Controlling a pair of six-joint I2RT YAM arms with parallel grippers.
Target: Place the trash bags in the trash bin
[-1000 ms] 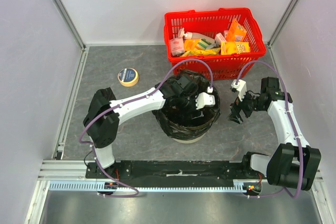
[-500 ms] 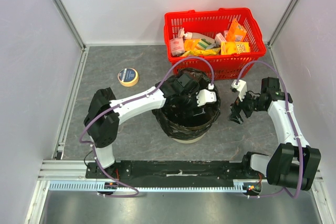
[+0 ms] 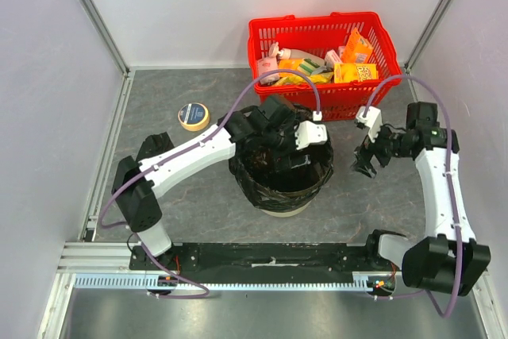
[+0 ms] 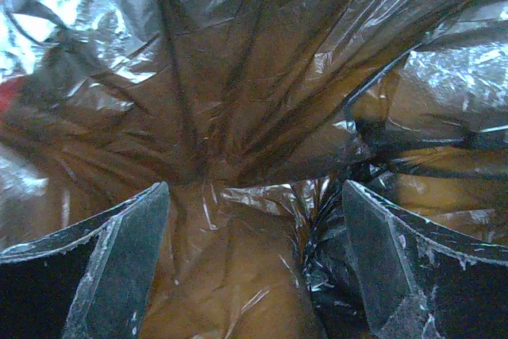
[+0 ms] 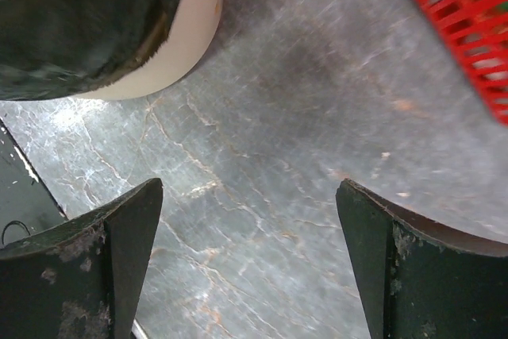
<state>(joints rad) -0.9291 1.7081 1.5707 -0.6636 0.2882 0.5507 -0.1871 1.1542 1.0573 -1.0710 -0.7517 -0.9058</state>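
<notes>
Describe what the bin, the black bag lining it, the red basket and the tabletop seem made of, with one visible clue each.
Bin: probably plastic; smooth, matt beige wall.
Bag: thin plastic film; glossy, crinkled, brownish see-through where stretched.
Basket: likely moulded plastic, possibly coated wire; uniform red open mesh.
Tabletop: grey with stone-like veins, dull sheen; real stone or printed sheet, unclear.

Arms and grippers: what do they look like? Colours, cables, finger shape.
Both the left arm and right arm have white link shells, black joint housings and a looping lilac cable. A white camera block sits at each wrist. The left gripper and right gripper have broad dark wedge-shaped fingers, scuffed and pale-edged.
</notes>
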